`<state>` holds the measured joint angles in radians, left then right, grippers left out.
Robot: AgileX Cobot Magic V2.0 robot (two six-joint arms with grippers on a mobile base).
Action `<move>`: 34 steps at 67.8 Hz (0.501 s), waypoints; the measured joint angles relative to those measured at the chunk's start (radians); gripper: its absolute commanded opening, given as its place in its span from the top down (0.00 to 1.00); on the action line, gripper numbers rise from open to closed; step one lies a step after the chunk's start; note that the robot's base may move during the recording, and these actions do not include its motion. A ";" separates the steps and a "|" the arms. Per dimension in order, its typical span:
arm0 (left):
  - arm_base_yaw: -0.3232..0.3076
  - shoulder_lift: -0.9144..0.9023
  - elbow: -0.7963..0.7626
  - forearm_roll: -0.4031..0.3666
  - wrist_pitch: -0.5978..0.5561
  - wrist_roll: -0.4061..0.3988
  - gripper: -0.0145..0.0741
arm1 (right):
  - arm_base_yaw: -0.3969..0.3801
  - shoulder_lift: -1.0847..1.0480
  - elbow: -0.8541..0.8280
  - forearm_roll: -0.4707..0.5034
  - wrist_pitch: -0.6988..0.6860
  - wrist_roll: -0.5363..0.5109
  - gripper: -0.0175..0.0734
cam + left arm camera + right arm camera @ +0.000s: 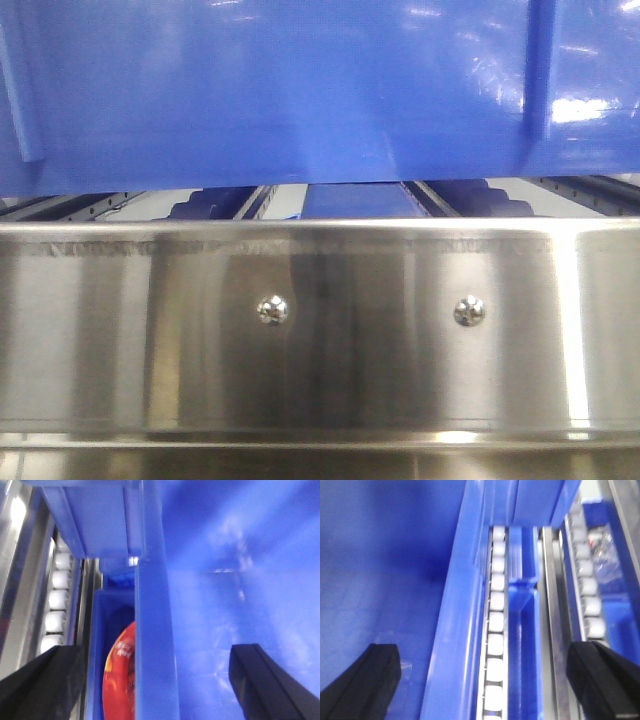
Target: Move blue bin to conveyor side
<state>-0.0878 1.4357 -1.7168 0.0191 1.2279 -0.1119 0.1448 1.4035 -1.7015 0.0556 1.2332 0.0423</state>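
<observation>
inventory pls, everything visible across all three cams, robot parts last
blue bin: 1, glossy bright blue, above the roller tracks, behind the steel rail
steel rail: 1, shiny silver, across the lower half of the front view
screws: 2, silver, on the rail's face
rollers: 2 rows in the right wrist view, pale white, beside the bin's wall
lower bins: count unclear, blue, beneath the roller tracks
red-orange item: 1, inside a lower bin, blurred
left gripper: 1, black fingers, open, one on each side of the bin's wall
right gripper: 1, black fingers, open, one on each side of the opposite wall
</observation>
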 measured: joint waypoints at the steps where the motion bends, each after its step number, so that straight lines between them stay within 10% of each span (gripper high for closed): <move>1: 0.000 0.005 0.000 0.000 0.000 0.000 0.29 | 0.000 0.004 0.000 0.000 0.000 0.002 0.19; 34: 0.000 0.100 0.047 0.014 0.000 0.006 0.29 | 0.020 0.114 0.000 0.016 0.000 0.010 0.19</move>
<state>-0.0878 1.5358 -1.6700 0.0329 1.2279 -0.1060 0.1652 1.5175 -1.7015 0.0712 1.2332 0.0526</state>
